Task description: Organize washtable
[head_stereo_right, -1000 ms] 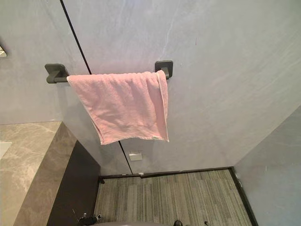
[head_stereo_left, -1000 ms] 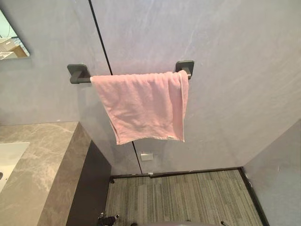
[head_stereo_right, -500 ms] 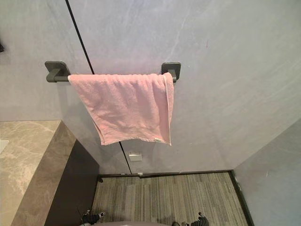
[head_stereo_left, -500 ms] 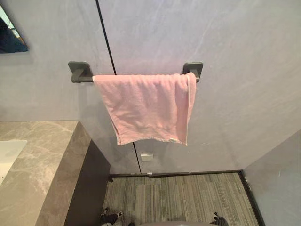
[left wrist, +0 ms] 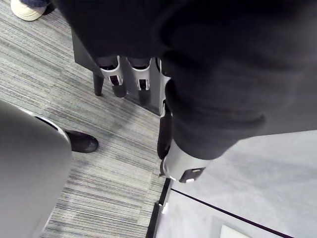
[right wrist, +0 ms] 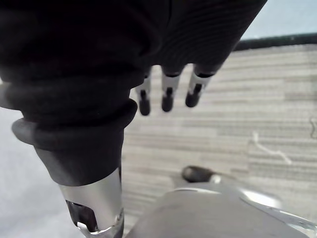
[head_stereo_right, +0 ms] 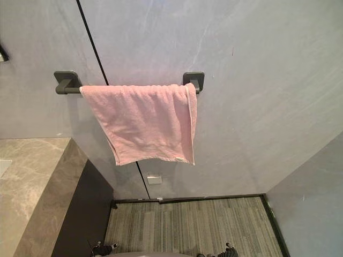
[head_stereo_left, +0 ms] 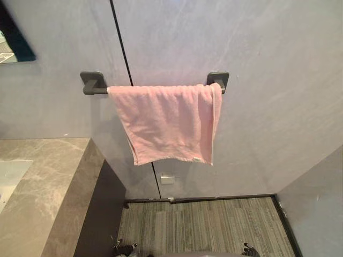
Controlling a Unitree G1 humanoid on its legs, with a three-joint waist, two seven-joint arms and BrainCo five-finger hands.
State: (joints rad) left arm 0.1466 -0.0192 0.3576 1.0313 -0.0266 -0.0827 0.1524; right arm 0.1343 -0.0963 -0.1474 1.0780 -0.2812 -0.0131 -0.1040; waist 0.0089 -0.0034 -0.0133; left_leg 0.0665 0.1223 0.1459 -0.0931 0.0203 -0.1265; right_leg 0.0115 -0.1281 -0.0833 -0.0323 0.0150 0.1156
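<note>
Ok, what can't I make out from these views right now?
Sink: cut by the left eye view's left edge; contents unseen.
Counter: runs off the left and bottom edges.
Towel rail: middle hidden under the pink towel.
Mirror: mostly cut off at the left edge.
Left hand and right hand: palms hidden by their dark covers in the wrist views; straight fingers hang over the floor.

Towel [head_stereo_left: 169,120] hides most of rail [head_stereo_left: 99,91]; mirror [head_stereo_left: 13,45], sink [head_stereo_left: 10,174] cut by edge.
</note>
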